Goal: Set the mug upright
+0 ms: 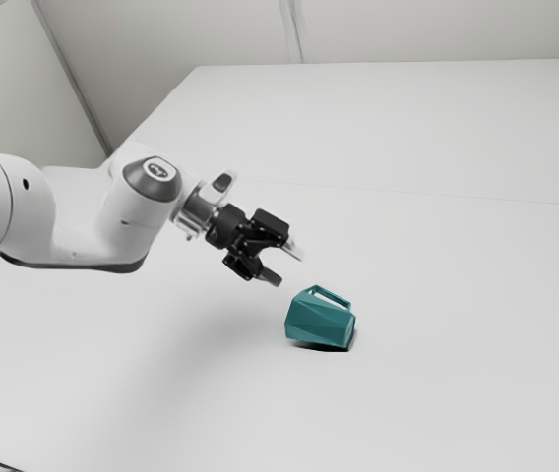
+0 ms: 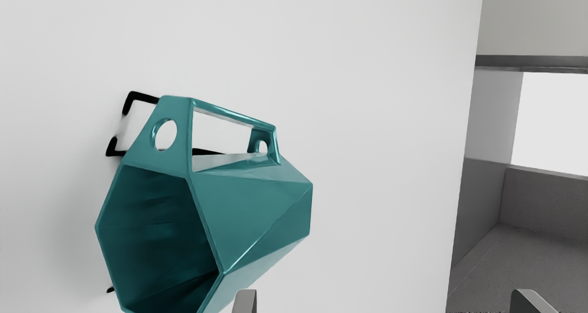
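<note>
A teal faceted mug (image 1: 320, 321) lies on its side on the white table, with its handle uppermost in the exterior view. My gripper (image 1: 292, 265) is above the table, up and to the exterior view's left of the mug, its two fingers spread and nothing held between them. In the wrist view the mug (image 2: 257, 202) shows its dark open mouth and its handle, and one fingertip overlaps its lower edge. The gripper (image 2: 383, 301) is open there too, its fingertips wide apart.
The white table (image 1: 437, 393) extends around the mug, and a large pale panel (image 1: 388, 118) is behind it. Beyond the table's edge in the wrist view, a grey floor area (image 2: 528, 267) and walls are visible.
</note>
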You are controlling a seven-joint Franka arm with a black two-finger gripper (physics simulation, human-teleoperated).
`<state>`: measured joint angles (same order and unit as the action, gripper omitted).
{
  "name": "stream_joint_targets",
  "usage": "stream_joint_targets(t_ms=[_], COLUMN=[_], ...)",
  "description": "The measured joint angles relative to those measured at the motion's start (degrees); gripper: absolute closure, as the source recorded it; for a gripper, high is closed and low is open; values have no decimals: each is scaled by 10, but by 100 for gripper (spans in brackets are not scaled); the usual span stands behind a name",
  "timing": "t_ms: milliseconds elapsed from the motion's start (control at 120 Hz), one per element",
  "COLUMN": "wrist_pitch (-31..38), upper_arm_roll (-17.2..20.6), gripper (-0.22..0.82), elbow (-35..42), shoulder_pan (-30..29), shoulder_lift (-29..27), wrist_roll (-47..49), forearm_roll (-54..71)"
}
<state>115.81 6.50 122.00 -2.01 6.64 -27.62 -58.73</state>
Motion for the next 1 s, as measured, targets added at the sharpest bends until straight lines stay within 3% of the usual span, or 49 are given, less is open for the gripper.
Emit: stream_joint_targets(t_ms=[808, 1000], wrist_pitch=[2, -15], upper_arm_roll=[12, 15], gripper=[0, 14], elbow=[9, 9], shoulder_pan=[-8, -14], shoulder_lift=[75, 87], wrist_roll=[-175, -204], forearm_roll=[-81, -99])
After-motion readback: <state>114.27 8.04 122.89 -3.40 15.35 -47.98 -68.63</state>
